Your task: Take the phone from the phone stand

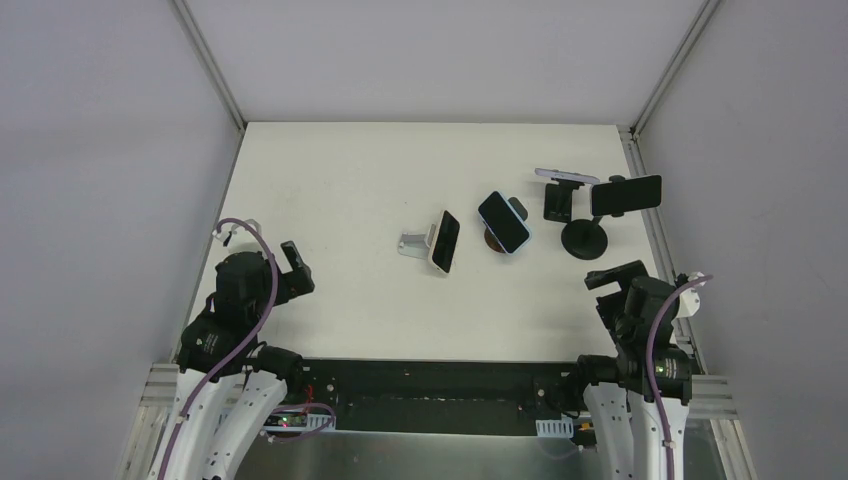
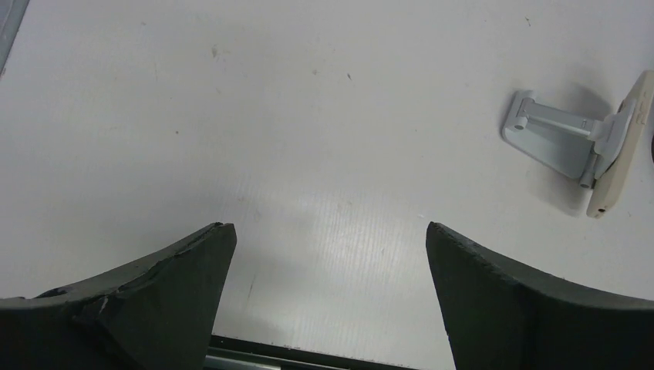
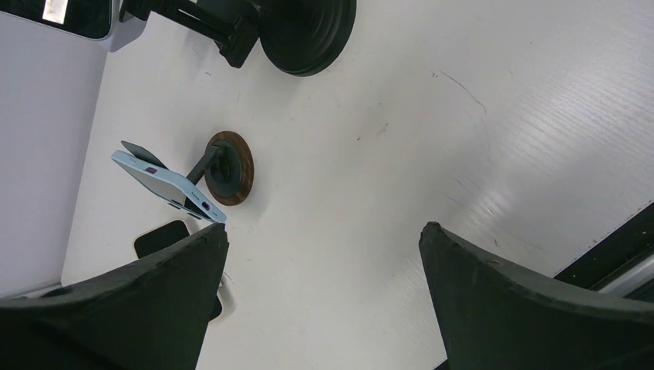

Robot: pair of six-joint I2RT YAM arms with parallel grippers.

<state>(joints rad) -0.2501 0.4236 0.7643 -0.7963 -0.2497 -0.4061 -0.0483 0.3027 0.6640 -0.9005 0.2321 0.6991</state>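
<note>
The cream phone point(image 1: 443, 242) leans on its white stand point(image 1: 415, 243) mid-table, well ahead and to the right of the left gripper point(image 1: 298, 268), whose jaws are spread wide and empty. The right gripper point(image 1: 612, 290) also gapes empty, just short of a black stand point(image 1: 585, 238).

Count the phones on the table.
4, none apparently hidden: cream phone on white folding stand, centre; pale-blue phone on wooden-disc stand; silvery phone atop far black stand; black phone on black round-base stand, right.

We see a robotics lab test cell: a white table point(image 1: 330, 180) walled by plain grey panels point(image 1: 100, 150) on aluminium rails point(image 1: 210, 62), left arm point(image 1: 235, 305) and right arm point(image 1: 650, 325) bolted along the bottom edge.
</note>
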